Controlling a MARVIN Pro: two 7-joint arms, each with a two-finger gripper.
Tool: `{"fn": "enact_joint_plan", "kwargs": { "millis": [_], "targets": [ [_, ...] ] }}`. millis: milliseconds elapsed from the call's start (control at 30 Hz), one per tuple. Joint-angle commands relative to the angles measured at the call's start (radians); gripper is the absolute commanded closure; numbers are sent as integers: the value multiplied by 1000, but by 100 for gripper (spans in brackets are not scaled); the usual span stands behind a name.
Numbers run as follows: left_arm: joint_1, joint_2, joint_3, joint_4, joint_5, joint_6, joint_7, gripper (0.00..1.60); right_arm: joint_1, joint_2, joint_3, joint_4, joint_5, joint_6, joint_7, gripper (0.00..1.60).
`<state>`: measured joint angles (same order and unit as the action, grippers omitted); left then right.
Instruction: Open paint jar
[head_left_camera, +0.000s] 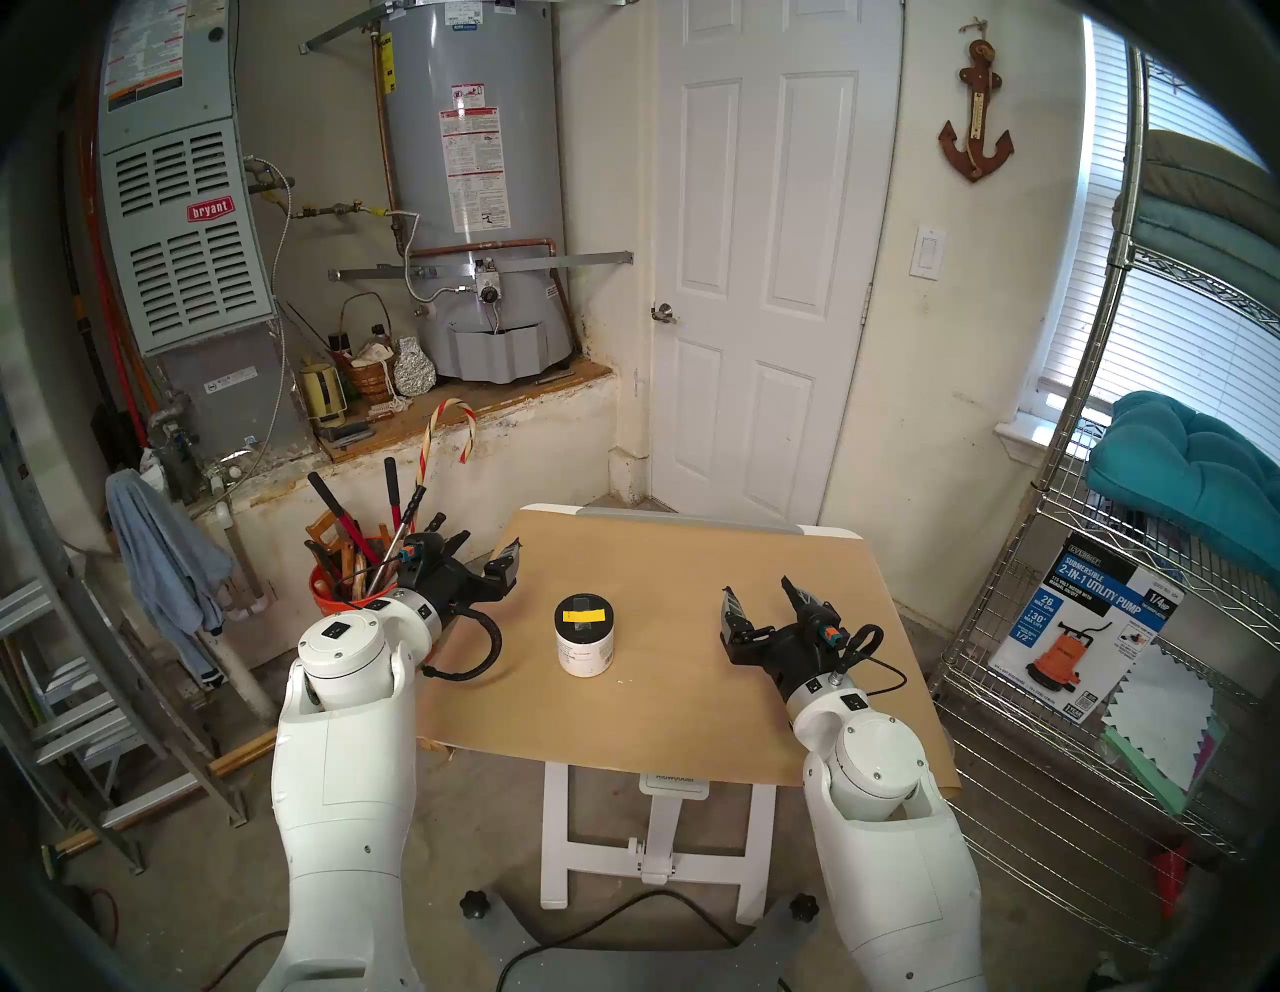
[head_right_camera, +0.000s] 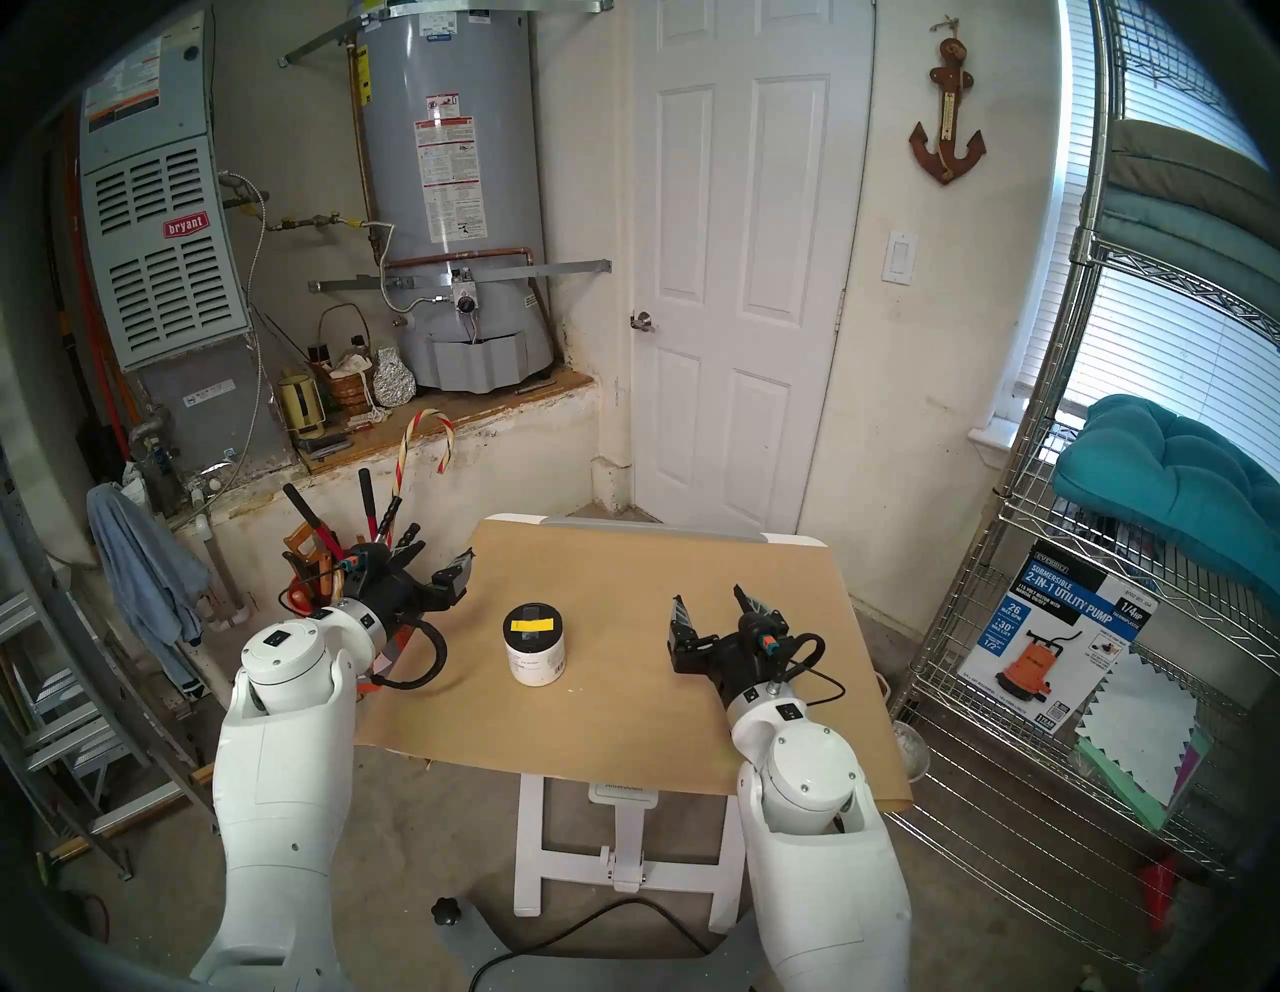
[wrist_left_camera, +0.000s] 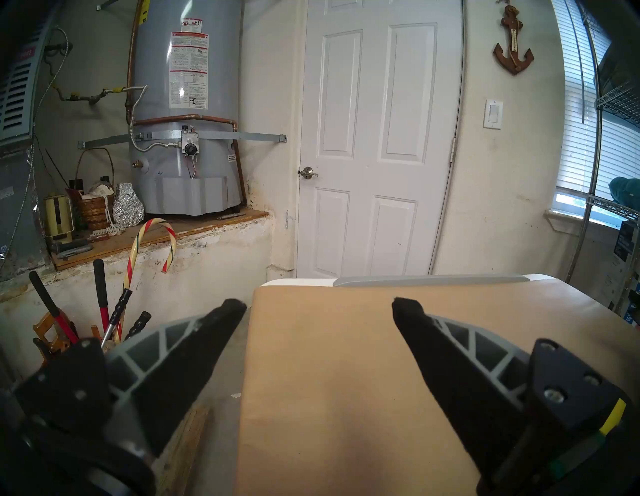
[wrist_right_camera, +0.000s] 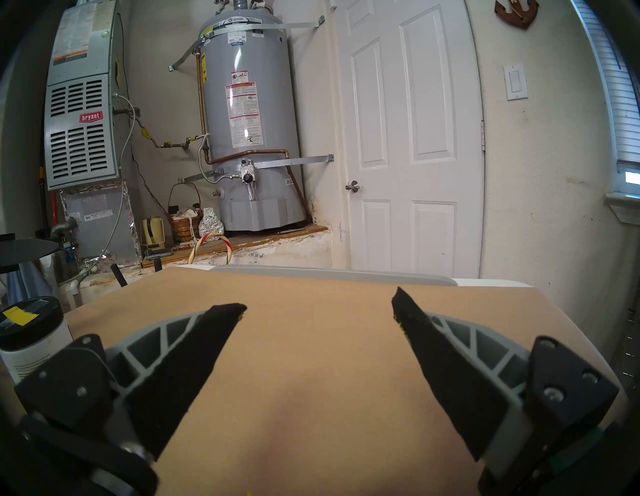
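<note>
Standing upright on the paper-covered table (head_left_camera: 692, 706), long axis vertical, black lid (head_left_camera: 585, 613) with its yellow tape strip (head_left_camera: 587, 614) still seated on top: the paint jar (head_left_camera: 585, 641), lying between the two arms and touched by neither. Sitting off to the right of the left gripper (head_left_camera: 478, 554) and a little back toward the robot from its fingertips, so not showing at all in the left wrist view. Sitting off to the left of the right gripper (head_left_camera: 758, 596), roughly level with its fingers, and peeking in at the left edge of the right wrist view as paint jar (wrist_right_camera: 31, 332). Looking nearer to the left gripper than to the right, the left gripper perhaps slightly farther forward and out over the table's left edge. Hanging with jaws spread wide and nothing between them, both grippers pointing forward and about level, well above the paper. Judging the coming move as turning on that sideways offset: swinging inward and dropping, one gripper bracing the white body, the other closing round the lid from above. Standing beyond the left gripper, off the table: an orange tool bucket (head_left_camera: 332, 596), not part of the job.
</note>
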<state>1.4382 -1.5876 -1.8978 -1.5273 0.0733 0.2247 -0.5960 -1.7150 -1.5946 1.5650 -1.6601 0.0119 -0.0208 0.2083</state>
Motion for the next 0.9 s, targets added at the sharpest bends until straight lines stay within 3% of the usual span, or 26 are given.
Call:
{"fn": "enact_joint_plan", "kwargs": {
  "millis": [0,333,633,867],
  "targets": [
    [-21,45,-25,-19,-15,11,-35,0,8,0,-1,-19,-1,-3,0,0],
    [-36,125,-87,-3,-92,68,-203,0,8,0,-1,-19,0,-4,0,0],
    [48,209,-121,-53,-112,121,-363,0,8,0,-1,-18,0,-4,0,0],
    [119,221,-126,-109,-101,120,-444,0,8,0,-1,-19,0,-3,0,0]
  ]
}}
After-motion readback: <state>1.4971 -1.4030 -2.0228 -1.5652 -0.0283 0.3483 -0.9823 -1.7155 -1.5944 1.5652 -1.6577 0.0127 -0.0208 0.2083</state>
